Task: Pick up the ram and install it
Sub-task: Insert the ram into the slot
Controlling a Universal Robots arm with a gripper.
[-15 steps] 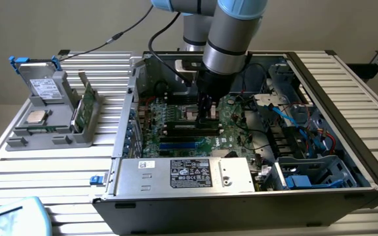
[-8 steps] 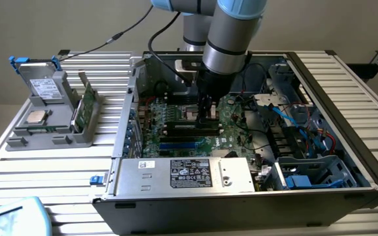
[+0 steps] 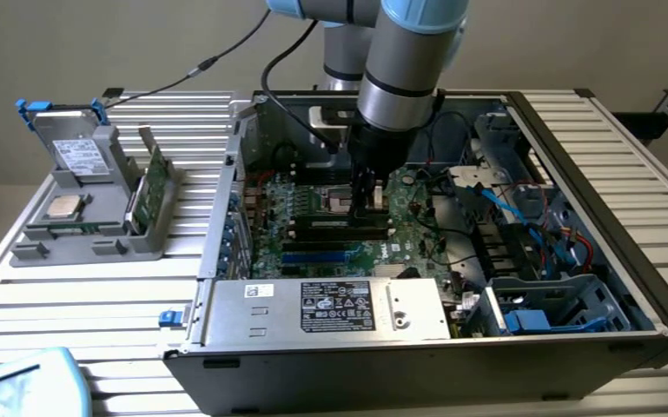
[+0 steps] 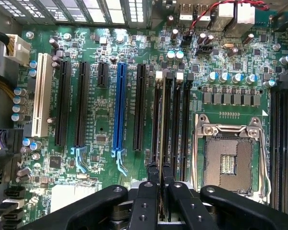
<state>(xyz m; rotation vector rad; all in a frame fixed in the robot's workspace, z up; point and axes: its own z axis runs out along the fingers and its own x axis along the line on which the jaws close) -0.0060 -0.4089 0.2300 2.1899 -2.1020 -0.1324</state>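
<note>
The ram [image 4: 159,120] shows edge-on in the wrist view as a thin pale strip. It stands along one of the black memory slots beside the empty CPU socket [image 4: 228,158]. My gripper [image 4: 158,168] has its two black fingers nearly together on the near end of the stick. In the exterior view my gripper [image 3: 368,207] reaches straight down inside the open computer case onto the memory slots of the green motherboard [image 3: 310,195]. Whether the ram is fully seated in the slot cannot be told.
A grey holder [image 3: 90,226] left of the case carries a broader green expansion card [image 3: 148,187], a silver CPU chip [image 3: 65,206] and a drive [image 3: 79,152]. The power supply [image 3: 327,308] lies at the case front. Cables and a drive cage [image 3: 542,304] fill the exterior view's right.
</note>
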